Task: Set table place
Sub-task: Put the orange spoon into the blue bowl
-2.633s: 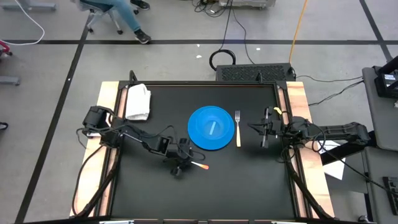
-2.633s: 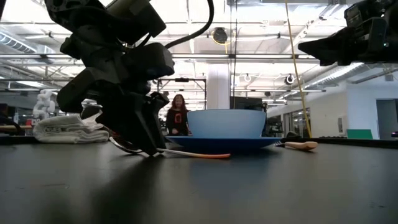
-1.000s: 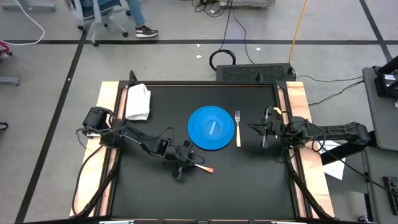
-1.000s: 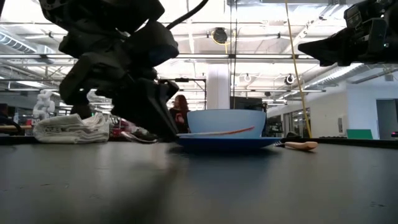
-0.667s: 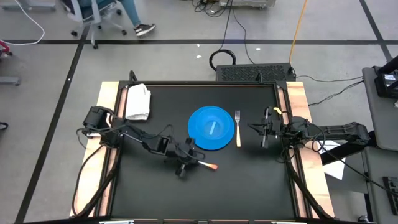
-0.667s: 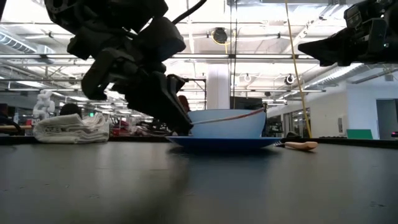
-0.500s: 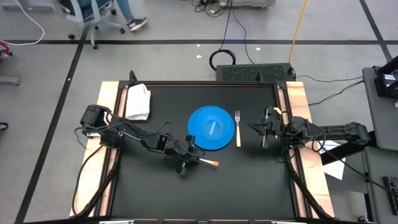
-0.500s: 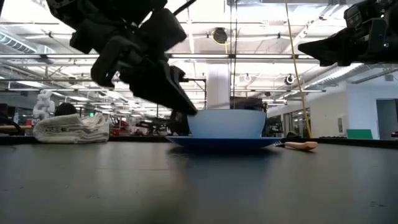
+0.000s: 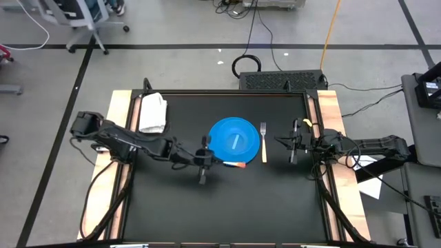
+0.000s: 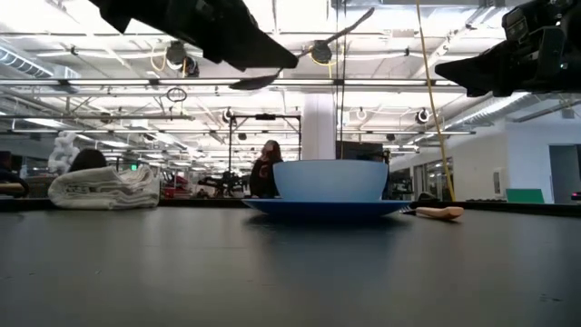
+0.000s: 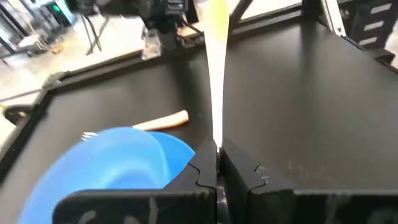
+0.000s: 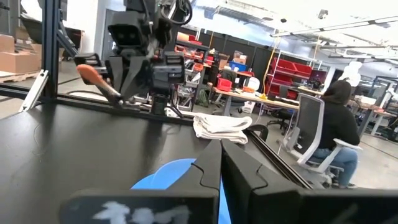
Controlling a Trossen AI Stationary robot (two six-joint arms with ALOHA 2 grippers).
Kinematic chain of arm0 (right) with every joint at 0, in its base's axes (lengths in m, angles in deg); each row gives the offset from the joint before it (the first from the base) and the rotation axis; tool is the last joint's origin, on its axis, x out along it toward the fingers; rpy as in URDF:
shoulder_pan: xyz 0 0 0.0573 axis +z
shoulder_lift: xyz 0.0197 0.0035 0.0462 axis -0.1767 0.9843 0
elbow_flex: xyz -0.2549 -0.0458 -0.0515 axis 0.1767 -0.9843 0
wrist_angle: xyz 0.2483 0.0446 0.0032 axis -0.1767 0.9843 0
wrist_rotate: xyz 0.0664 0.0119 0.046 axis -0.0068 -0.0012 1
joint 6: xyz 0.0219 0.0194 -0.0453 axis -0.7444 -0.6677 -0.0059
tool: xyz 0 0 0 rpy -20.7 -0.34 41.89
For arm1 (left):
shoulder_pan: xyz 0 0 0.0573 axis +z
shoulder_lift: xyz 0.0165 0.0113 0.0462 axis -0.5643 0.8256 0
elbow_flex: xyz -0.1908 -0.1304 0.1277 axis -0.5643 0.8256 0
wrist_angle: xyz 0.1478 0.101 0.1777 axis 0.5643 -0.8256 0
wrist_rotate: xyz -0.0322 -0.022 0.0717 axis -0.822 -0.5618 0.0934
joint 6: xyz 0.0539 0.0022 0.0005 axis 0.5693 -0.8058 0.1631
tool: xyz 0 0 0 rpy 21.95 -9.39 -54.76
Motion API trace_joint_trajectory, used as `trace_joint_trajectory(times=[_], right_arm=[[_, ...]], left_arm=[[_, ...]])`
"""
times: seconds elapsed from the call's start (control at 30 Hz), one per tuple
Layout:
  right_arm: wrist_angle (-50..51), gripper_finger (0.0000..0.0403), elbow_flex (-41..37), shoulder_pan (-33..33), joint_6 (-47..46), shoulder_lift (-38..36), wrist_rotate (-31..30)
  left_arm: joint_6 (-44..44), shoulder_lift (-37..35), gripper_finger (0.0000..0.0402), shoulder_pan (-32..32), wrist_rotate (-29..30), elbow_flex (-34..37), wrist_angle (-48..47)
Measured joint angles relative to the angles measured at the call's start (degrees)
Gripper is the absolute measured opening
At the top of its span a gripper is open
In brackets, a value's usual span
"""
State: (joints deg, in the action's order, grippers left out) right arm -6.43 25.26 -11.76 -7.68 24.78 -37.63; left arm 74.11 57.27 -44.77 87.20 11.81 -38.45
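Open workshop w/ grey floor, black tape lines.
You've got bright ceiling striplights, red shelving far back, a seated person at desks, office chair far left.

Large open robotics lab, exposed ceiling trusses, red storage racks, person at desk

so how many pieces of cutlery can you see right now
2. A fork lies on the table just right of the blue plate. An orange-handled utensil is held off the table in the left pincer, by the plate's near edge.
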Motion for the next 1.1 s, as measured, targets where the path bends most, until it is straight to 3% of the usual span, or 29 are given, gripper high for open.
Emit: trace_joint_trajectory(times=[0.37,0.53,0.83,1.1], right_arm=[[-0.02,0.0,0.0,0.02,0.15,0.0,0.0],[0.0,0.0,0.0,-0.01,0.28,-0.01,0.0],[0.0,0.0,0.0,0.01,0.28,-0.02,0.02],[0.0,0.0,0.0,-0.01,0.28,-0.02,0.0]], left_arm=[[2.6,-0.08,0.0005,6.31,0.26,0.0,2.31],[2.52,-0.08,0.001,9.0,-3.8,0.0,4.41],[4.64,-0.08,0.0008,10.5,-7.55,0.0,6.24],[7.72,-0.69,0.0008,11.31,-6.1,0.04,5.71]])
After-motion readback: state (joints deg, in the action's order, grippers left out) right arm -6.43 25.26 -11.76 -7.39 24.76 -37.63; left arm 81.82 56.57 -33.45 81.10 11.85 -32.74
